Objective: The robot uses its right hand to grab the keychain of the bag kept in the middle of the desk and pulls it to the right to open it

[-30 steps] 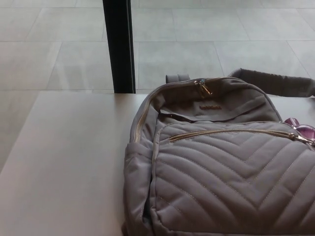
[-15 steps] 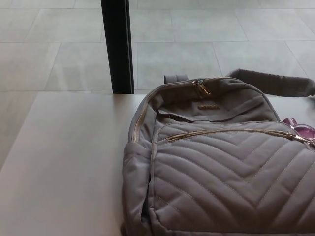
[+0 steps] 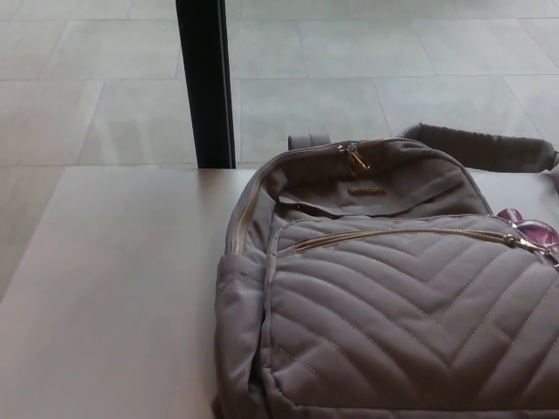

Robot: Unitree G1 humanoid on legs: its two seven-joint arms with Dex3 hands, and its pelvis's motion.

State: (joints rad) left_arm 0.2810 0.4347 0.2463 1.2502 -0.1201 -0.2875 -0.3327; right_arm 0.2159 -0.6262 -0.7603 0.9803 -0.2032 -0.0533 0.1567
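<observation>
On the desk lies a grey bag, zip closed, pink keychain at its right; neither hand shows.

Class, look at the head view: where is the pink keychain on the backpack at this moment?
The pink keychain sits at the picture's right edge, at the right end of the front pocket zipper on the grey backpack, below the shoulder strap.

place: indoor hall or office-like room | cues: large pale floor tiles | plain light desk | black upright post behind desk
</observation>
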